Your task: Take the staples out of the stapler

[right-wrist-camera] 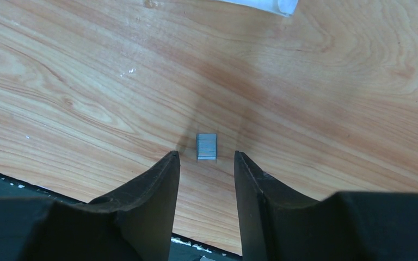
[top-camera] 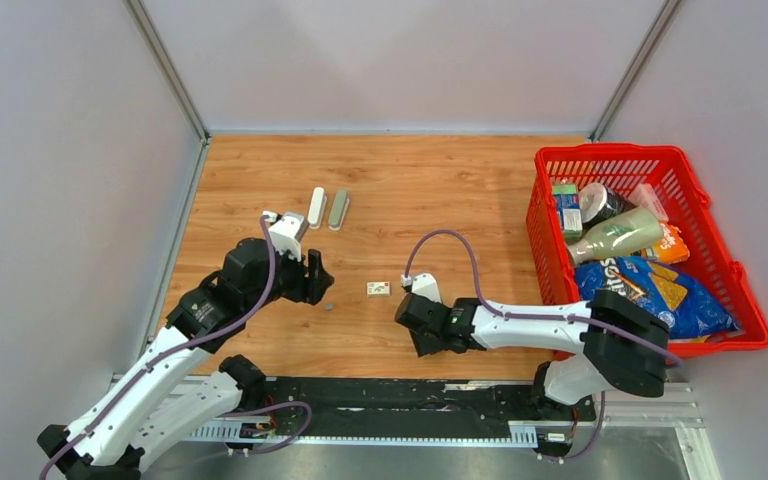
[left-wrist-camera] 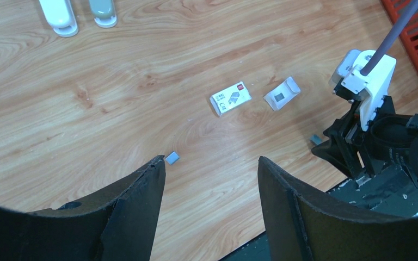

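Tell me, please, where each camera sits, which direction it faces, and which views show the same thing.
Top external: above and behind the robot, looking down on the table and red basket; left arm and right arm show.
Left wrist: well above the table, facing down over it to the white packet; left gripper frames it.
Right wrist: close, facing down on a staple strip; right gripper shows.
Shared: top and left wrist both show the packet and two pale bars.

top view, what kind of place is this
Probably a robot lab test cell: a wood-grain table boxed in by plain grey panels, a left arm and right arm bolted at its near edge, and a red basket of groceries as props.
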### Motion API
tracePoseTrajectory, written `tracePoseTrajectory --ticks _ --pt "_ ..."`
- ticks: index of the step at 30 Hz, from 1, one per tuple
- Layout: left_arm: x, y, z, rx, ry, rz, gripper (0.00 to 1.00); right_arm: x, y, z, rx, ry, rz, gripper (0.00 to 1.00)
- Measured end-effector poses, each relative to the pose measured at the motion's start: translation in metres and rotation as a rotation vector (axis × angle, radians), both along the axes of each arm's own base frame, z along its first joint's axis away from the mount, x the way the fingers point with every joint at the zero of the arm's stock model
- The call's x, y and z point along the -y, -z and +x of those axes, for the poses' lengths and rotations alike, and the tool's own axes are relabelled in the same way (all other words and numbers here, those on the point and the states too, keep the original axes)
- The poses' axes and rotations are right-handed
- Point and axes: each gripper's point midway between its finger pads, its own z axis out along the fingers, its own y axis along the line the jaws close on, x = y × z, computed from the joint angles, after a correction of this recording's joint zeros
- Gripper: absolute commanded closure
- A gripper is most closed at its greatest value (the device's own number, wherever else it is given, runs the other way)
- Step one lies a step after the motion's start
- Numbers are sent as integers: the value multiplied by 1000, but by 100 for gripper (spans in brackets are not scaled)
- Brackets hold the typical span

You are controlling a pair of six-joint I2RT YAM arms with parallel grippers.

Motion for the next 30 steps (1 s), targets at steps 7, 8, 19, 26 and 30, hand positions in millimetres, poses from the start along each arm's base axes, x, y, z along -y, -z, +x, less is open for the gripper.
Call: tracePoseTrajectory --ticks 7,8,19,26,30 --pt "1 1 2 2 3 6 30 0 3 0 0 -12 -12 59" --pt "1 1 2 4 4 6 30 0 4 0 0 -12 -14 60" --pt "2 0 3 10 5 5 30 -7 3 4 6 -13 -10 69" --pt "2 -2 4 14 6 1 29 -7 3 5 11 -9 -13 75" --pt "2 -2 4 15 6 1 30 -6 3 6 17 -4 -17 79"
